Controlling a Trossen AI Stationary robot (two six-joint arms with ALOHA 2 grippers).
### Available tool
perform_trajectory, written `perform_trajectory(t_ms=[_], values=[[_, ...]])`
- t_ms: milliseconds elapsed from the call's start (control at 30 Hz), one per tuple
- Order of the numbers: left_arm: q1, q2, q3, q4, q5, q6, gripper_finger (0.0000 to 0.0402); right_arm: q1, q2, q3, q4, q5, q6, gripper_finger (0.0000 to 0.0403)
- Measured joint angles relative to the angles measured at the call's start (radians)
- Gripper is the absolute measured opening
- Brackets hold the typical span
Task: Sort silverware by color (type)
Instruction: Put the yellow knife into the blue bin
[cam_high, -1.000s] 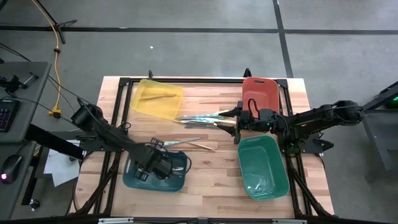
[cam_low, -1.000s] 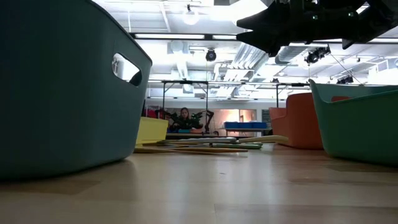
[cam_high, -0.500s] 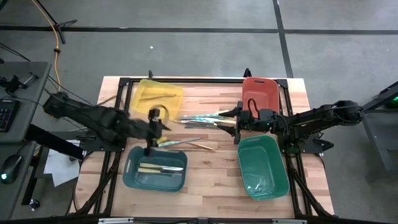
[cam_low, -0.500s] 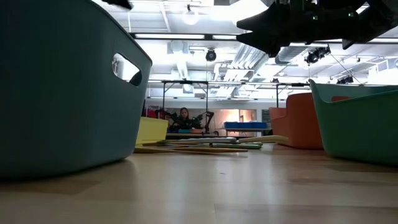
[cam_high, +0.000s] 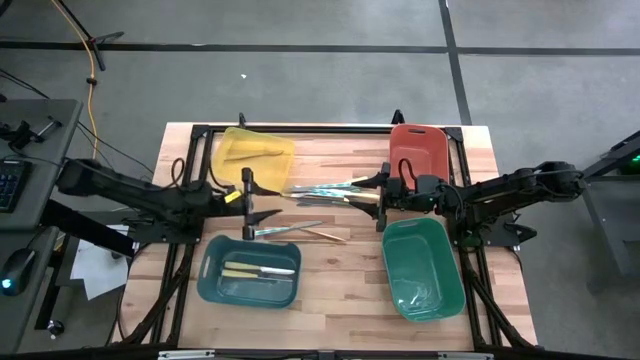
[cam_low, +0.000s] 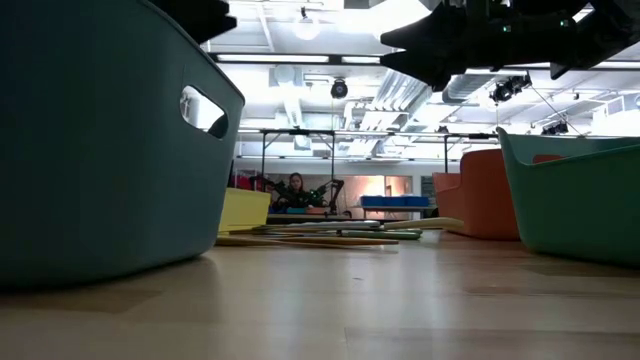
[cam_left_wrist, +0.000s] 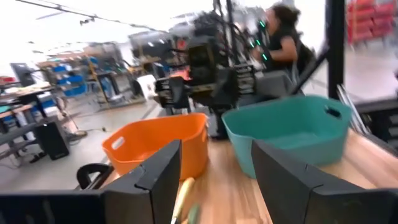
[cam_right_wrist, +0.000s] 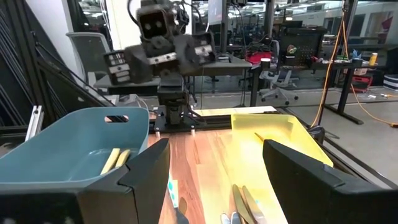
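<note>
Lying mid-counter, the loose silverware (cam_high: 320, 192) fans out between the yellow bin (cam_high: 254, 158) and orange bin (cam_high: 418, 152); what look like 2 cream pieces (cam_high: 258, 270) rest in the blue bin (cam_high: 249, 273). The left claw (cam_high: 247, 202) hangs spread beside the yellow bin; the right claw (cam_high: 382, 200) hangs spread, empty, above the silverware beside the orange bin.

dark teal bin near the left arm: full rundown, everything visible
The dark teal bin is a rounded-rectangle plastic tub with tall, smooth walls and an oval handle cutout at one end. It sits upright and flat on the wooden table, near the front edge on the left side. Two pale cream-handled utensils lie side by side on its floor. Nothing else touches it; the left gripper hangs open beyond its far rim, above the table.
</note>
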Motion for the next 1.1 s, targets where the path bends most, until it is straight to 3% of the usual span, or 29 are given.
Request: perform_trajectory(t_ms=[100, 400, 967, 1033, 1100], values=[[0.029, -0.001, -0.036, 0.073, -0.001, -0.037, 0.0186, 0.0, 0.0, 0.0, 0.003, 0.0, -0.023, 0.0242], [0.117, -0.001, -0.035, 0.054, 0.016, -0.136, 0.0186, 0.0, 0.0, 0.0, 0.011, 0.0, -0.035, 0.0242], [0.129, -0.001, -0.035, 0.051, 0.051, -0.129, 0.0186, 0.0, 0.0, 0.0, 0.011, 0.001, -0.035, 0.0242], [0.128, -0.001, -0.035, 0.051, 0.051, -0.13, 0.0186, 0.001, 0.0, 0.0, 0.01, 0.042, 0.01, 0.0242], [0.128, -0.001, -0.034, 0.051, 0.051, -0.129, 0.0186, 0.003, 0.001, 0.025, -0.047, 0.154, 0.095, 0.0242]])
